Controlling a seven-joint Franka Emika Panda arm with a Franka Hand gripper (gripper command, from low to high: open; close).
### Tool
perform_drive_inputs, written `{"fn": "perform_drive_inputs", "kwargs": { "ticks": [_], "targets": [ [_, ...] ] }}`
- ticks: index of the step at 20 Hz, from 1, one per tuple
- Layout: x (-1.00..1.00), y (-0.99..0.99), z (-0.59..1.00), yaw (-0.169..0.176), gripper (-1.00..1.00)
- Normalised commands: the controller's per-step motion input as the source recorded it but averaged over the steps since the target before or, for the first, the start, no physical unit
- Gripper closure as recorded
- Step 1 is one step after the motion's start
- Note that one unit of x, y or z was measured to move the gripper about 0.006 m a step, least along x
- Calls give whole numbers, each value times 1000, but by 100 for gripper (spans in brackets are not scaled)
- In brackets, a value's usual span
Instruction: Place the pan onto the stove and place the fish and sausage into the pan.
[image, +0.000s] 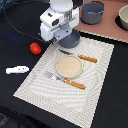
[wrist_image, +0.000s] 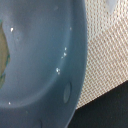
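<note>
**Blue-grey pan under the arm, off the stove**

Your jaws (image: 66, 36) sit low over the pan (image: 71, 40) at the striped placemat's (image: 100, 75) far edge; they are wide apart. The wrist view is filled by the pan's blue inside (wrist_image: 40, 60). The stove (image: 107, 30) carries a grey pot (image: 92, 12). The sausage (image: 35, 48) and the fish (image: 17, 70) lie on the black counter (image: 15, 35), off the exterior view's left of the placemat.

Blue-grey pan (image: 71, 40) on placemat edge; sausage (image: 35, 48), fish (image: 17, 70) apart.

Black table (image: 112, 95) under me carries striped beige placemat (image: 65, 75), stove (image: 107, 30) at far edge, plus sausage (image: 35, 48) & fish (image: 17, 70) off mat, exterior view's left.
</note>
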Motion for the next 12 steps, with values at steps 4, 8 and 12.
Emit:
{"fn": "perform_drive_inputs", "kwargs": {
  "ticks": [4,8,12],
  "targets": [
    [176,5,-116,-12,100],
    [140,0,-151,-12,100],
    [142,0,-81,-6,100]
  ]
}}
